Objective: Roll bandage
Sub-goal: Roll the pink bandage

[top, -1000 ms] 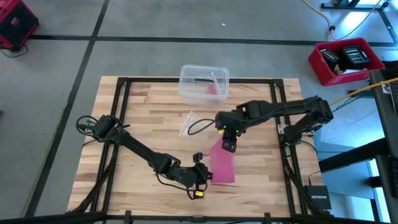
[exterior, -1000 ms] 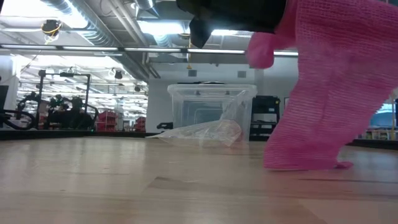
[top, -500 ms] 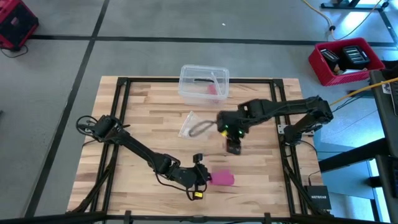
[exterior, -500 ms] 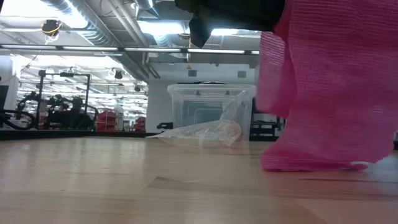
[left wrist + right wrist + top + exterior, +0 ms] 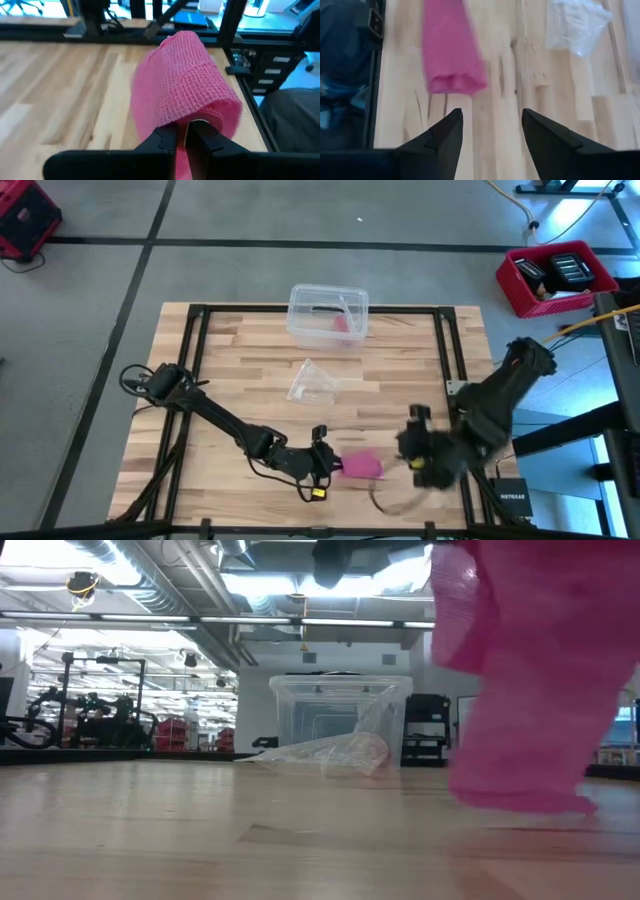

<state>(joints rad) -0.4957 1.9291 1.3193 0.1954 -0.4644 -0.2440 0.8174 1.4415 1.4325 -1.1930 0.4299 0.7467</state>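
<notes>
1. Pinching one end of the bandage (image 5: 186, 82), the left gripper (image 5: 182, 134) is held well above the table (image 5: 240, 370) near its front edge; in the left wrist view its two dark fingers (image 5: 165, 137) are pressed almost together with pink fabric caught between them; the high view puts this gripper (image 5: 322, 463) just left of the pink bundle.
2. Hanging from the left gripper as a short, loosely folded pink roll, the bandage (image 5: 362, 465) is held above the wood near the front edge, roughly mid-width; in the low view it fills the right side as a pink mass (image 5: 530, 670) hanging down toward the tabletop.
3. Holding nothing, the right gripper (image 5: 490, 131) has its fingers spread apart, with bare wood showing between them; in the high view it (image 5: 418, 455) is near the front right corner of the table, apart from the bandage; its wrist view shows the bandage (image 5: 451, 50) farther off above the boards.
4. Standing at the far edge of the table is a clear plastic box (image 5: 328, 313); a small clear wrapper (image 5: 312, 382) lies between it and the bandage, well apart from both grippers.
</notes>
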